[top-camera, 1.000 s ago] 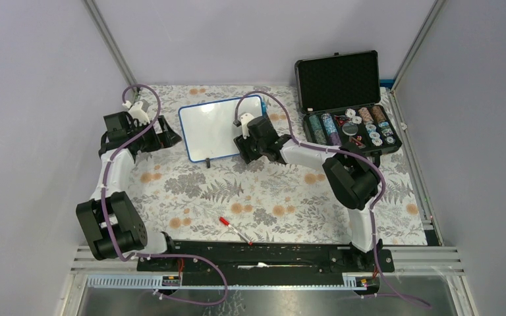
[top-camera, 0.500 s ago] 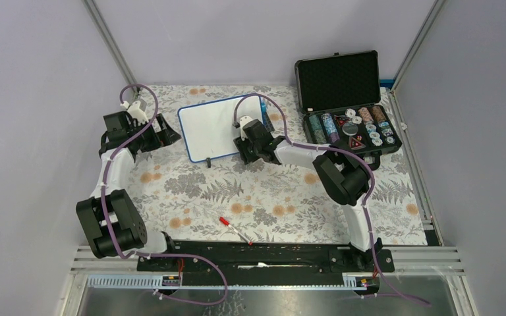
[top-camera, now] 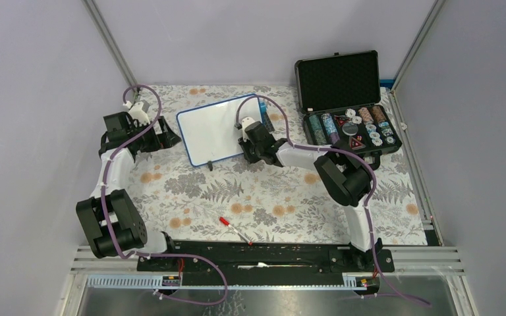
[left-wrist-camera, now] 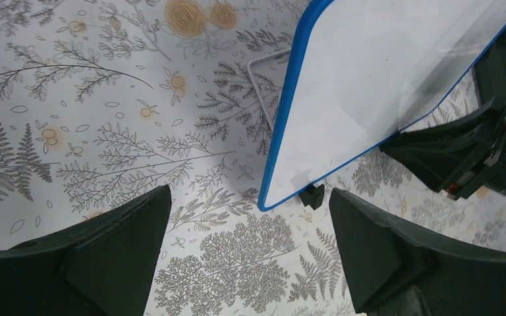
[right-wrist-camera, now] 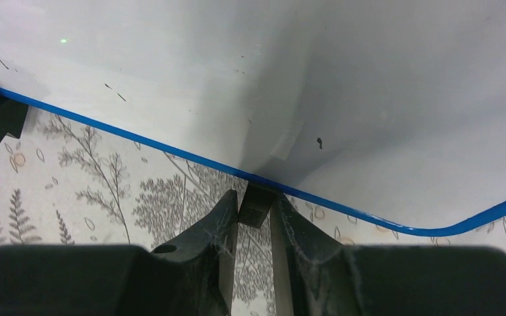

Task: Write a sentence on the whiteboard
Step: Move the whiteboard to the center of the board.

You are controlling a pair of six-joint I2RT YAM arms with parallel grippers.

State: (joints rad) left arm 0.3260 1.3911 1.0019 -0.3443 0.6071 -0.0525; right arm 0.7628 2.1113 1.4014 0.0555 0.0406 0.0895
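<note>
Top view: bright, even, diffuse overhead light. Shadows on the tablecloth [top-camera: 263,197] are faint and focus is sharp throughout. Left wrist view: a soft grey shadow lies at 9 o'clock of the whiteboard [left-wrist-camera: 369,85], whose face carries a mild sheen. Right wrist view: grey shading crosses the board from 6 to 2 o'clock. The right gripper [right-wrist-camera: 255,209], at 6 o'clock, is dark and blurred.

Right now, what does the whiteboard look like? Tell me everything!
The whiteboard is a smooth white panel with a thin blue rim, rounded corners and small black feet. It's nearly blank, just tiny dark specks. It stands tilted on the flowery cloth, and the right gripper pinches one foot at its lower edge.
</note>
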